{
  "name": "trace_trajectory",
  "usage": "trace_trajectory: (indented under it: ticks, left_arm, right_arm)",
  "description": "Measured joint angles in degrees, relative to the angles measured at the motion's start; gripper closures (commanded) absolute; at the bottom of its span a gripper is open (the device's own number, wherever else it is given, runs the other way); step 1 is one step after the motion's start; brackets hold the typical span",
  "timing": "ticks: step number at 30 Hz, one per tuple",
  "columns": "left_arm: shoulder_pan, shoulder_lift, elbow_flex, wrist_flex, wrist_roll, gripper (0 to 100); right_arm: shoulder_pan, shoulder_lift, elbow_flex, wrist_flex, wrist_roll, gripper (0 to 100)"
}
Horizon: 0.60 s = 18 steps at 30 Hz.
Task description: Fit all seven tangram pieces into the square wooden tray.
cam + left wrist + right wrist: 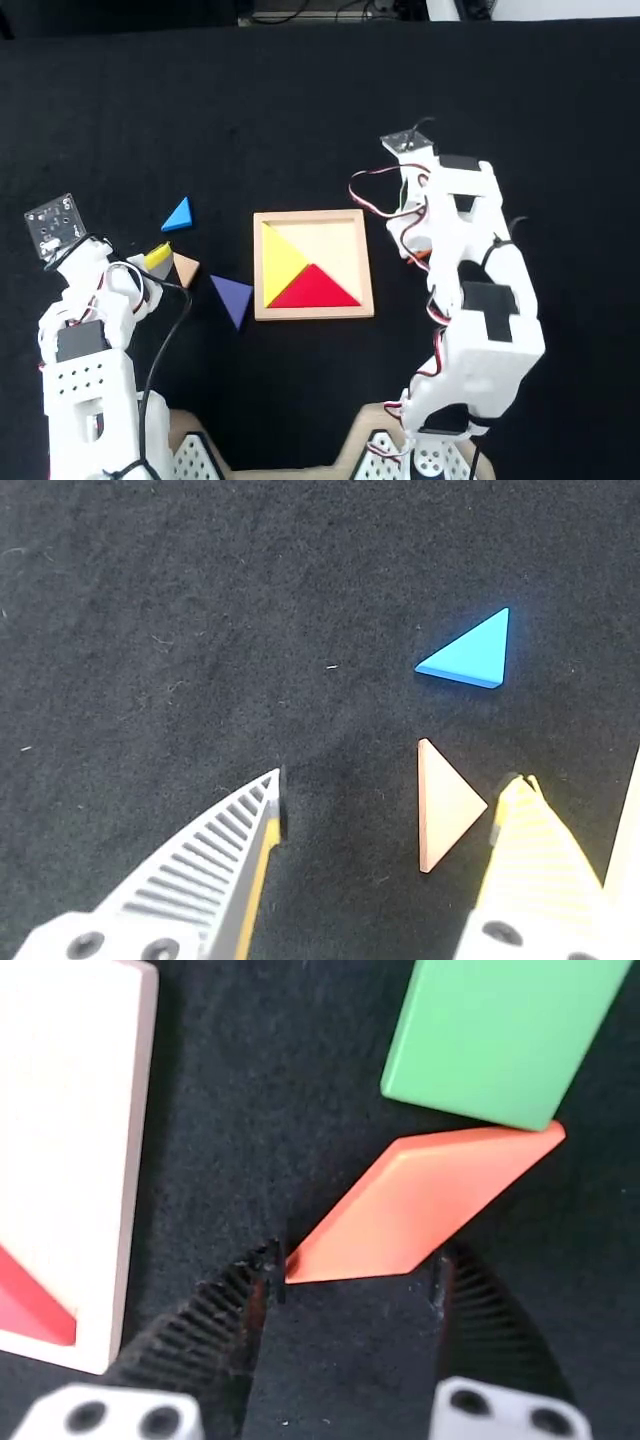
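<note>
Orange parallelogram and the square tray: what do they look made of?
Orange parallelogram: probably painted wood, though plastic is possible; flat matte colour, crisp edges, no grain showing. Tray: looks like unpainted light wood, a pale floor with a slightly darker tan rim, matte.

Black table (300, 110), tray (313, 314), blue triangle (179, 216), purple triangle (233, 297), seemingly tan triangle (442, 805)
</note>
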Motion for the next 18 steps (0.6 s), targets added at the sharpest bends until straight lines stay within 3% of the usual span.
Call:
trace_trajectory:
  ticks: [8,15,18]
  left_arm:
    - [0.0,0.0,0.0,0.0,0.0,67]
    - [0.0,0.0,0.0,0.0,0.0,67]
    - [0.0,0.0,0.0,0.0,0.0,67]
  right_arm:
    - [-1.6,-6.9,-2.8,3.3,-0.8,75.9]
    - [-2.5,-1.9,-3.1,0.8,-16.4,75.8]
    - [-2.5,-0.5,-3.1,0.7,-19.1,75.8]
